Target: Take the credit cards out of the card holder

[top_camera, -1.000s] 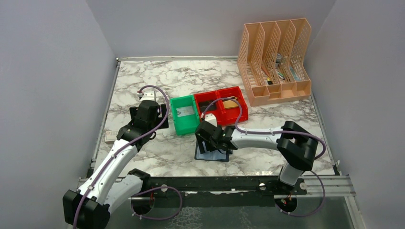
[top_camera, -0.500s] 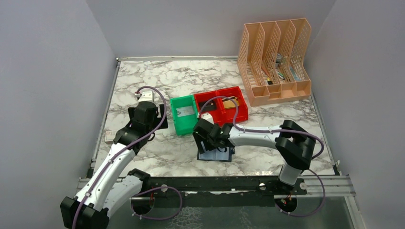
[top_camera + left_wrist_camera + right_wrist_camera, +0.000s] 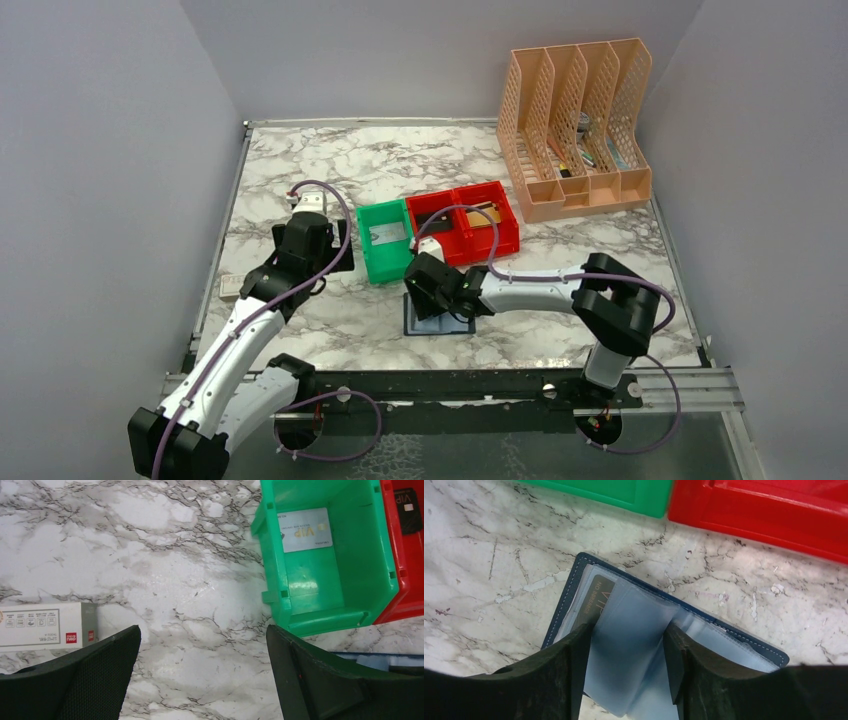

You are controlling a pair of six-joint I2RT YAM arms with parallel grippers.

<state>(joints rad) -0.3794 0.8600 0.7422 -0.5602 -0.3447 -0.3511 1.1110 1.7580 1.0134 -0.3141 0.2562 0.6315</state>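
The card holder (image 3: 425, 325) lies open on the marble, just in front of the bins. In the right wrist view its navy edge (image 3: 574, 577) frames pale blue clear sleeves, and a brown card (image 3: 596, 600) sits in the left sleeve. My right gripper (image 3: 438, 300) is low over it. Its jaws (image 3: 626, 642) are partly open on either side of a raised sleeve leaf. My left gripper (image 3: 322, 232) is open and empty (image 3: 202, 650) above bare marble, left of the green bin.
The green bin (image 3: 366, 245) holds a white VIP card (image 3: 305, 530). The red bins (image 3: 505, 235) hold a black VIP card (image 3: 407, 510). A small white box (image 3: 45, 625) lies at the left table edge. An orange file organizer (image 3: 580, 130) stands at the back right.
My right gripper has shifted slightly left over the card holder, and the holder has slid a little left with it. The left arm has barely moved.
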